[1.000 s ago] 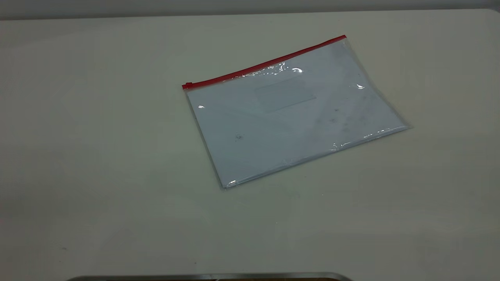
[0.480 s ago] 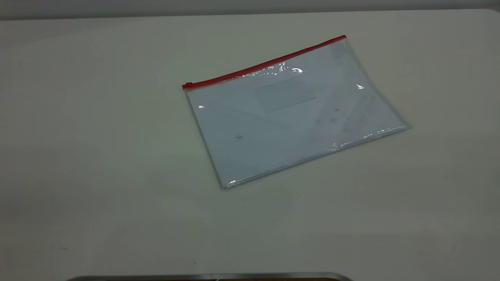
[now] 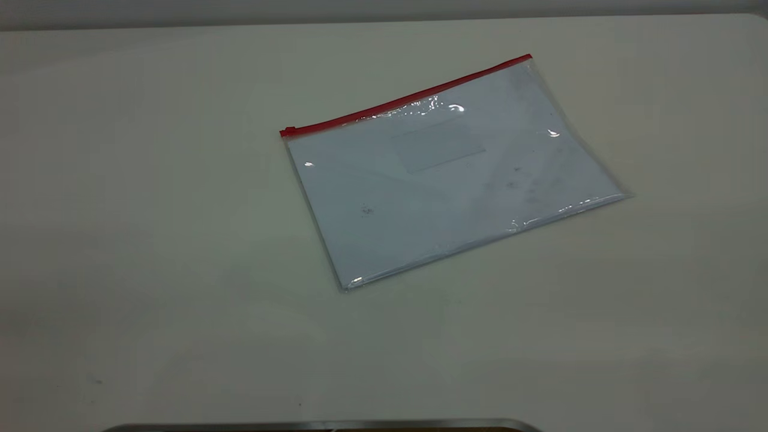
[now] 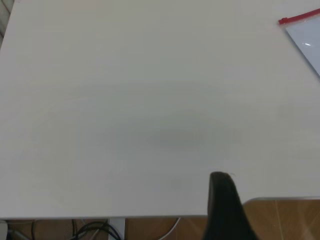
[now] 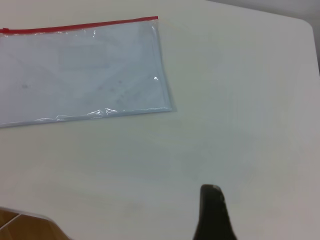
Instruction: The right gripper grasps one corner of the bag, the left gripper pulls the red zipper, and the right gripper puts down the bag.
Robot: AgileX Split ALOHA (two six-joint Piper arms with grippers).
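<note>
The bag, a flat transparent pouch with white sheets inside, lies flat on the white table, right of the middle. The red zipper runs along its far long edge, with the slider tab at the left end. Neither gripper shows in the exterior view. The left gripper shows only as one black tip near the table's front edge, far from the bag's corner and the zipper end. The right gripper shows as one black tip over bare table, well clear of the bag and zipper.
A metal-rimmed edge lies at the front of the table. In the left wrist view the table's edge gives way to wooden floor with cables below it. The table's rounded corner shows in the right wrist view.
</note>
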